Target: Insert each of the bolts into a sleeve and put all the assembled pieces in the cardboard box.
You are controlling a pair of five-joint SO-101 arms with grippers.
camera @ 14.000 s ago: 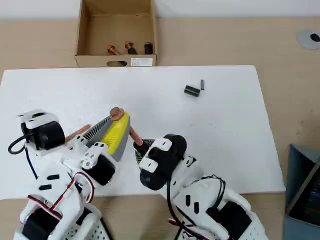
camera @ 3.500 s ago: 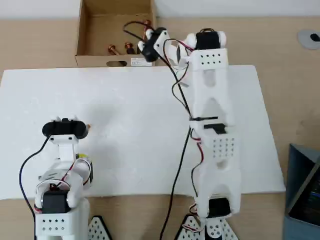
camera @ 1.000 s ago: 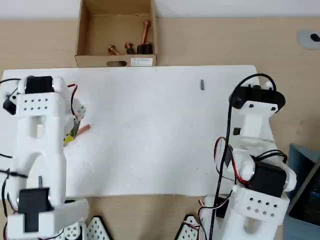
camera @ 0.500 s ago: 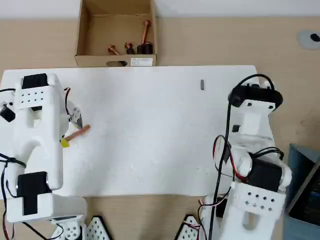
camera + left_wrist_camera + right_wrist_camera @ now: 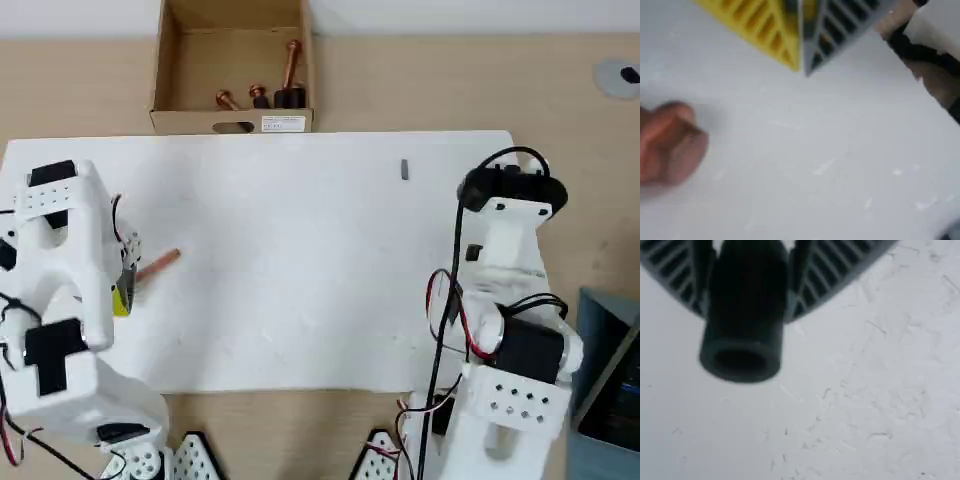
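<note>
A white mat is spread over the wooden table in the high view. At the left edge of that frame the left arm is seen, and a copper bolt is laid flat on the mat just to the right of it. In the left wrist view the left claw is seen with its yellow and grey tips pressed together, and nothing is held between them. The bolt's round head is seen near the claw but apart from it, and it is not touched. At the right of the high view the right arm is bent over the mat. In the right wrist view a black sleeve is gripped by the right claw, and its hollow end is stuck out past the tips. At the upper left of the high view the cardboard box is set just past the mat's far edge. Copper and black pieces are laid in it by its near wall. A small dark bit is laid on the mat at the upper right.
</note>
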